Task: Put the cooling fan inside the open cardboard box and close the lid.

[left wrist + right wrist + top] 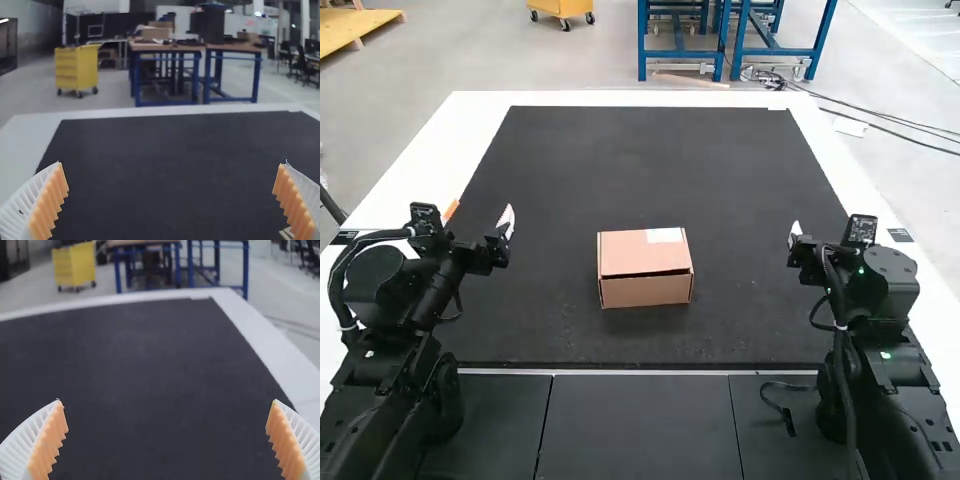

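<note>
A small brown cardboard box (645, 266) sits on the black mat (640, 170) near the middle, its lid flat down and a white label on top. The fan is hidden from sight. My left gripper (480, 226) hangs over the mat's left edge, well left of the box, open with nothing held; its white ribbed fingers (42, 202) with orange pads stand far apart in the left wrist view. My right gripper (796, 236) is at the mat's right edge, right of the box, open and empty; its fingers (287, 442) are spread wide in the right wrist view.
The black mat covers a white table (410, 170). Both arm bases stand at the near corners. Bare mat stretches on all sides of the box.
</note>
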Action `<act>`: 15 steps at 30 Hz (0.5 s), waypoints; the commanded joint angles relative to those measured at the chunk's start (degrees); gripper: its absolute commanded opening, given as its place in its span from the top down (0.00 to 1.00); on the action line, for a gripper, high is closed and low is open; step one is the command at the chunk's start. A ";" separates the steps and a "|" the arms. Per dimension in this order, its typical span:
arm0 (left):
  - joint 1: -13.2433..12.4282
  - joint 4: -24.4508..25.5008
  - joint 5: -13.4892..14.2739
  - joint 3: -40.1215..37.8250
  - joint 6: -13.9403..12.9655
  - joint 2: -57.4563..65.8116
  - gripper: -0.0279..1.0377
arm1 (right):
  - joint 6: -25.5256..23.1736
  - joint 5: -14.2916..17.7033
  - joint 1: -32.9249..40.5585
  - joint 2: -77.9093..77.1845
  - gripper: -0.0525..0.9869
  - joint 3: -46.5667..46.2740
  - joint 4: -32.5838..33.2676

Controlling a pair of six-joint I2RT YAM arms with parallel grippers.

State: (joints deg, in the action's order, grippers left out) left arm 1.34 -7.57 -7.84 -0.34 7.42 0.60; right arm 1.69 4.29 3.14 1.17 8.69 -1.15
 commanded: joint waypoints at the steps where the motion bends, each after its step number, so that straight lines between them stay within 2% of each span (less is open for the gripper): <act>1: -0.73 -0.51 -2.18 -0.01 1.63 -0.69 0.07 | 0.24 1.95 -0.32 -1.17 0.07 -8.60 -0.43; 6: -1.08 -0.16 -1.57 -0.01 1.28 -0.69 0.07 | 0.50 1.95 0.12 -1.17 0.07 -8.60 -0.26; 8: -0.73 7.92 0.63 0.34 -1.62 -0.69 0.07 | 0.59 1.77 0.12 -1.17 0.07 -8.69 -0.17; 11: -1.17 7.92 1.33 0.34 -3.29 -0.69 0.06 | 0.59 1.77 0.20 -1.17 0.07 -8.69 -0.17; 15: -1.26 7.92 1.33 0.34 -3.38 -0.69 0.06 | 0.59 1.77 0.03 -1.17 0.07 -8.69 -0.17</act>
State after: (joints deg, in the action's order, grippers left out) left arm 0.75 0.64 -7.31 -0.32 5.56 0.43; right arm 1.78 5.23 3.14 1.17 8.69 -0.93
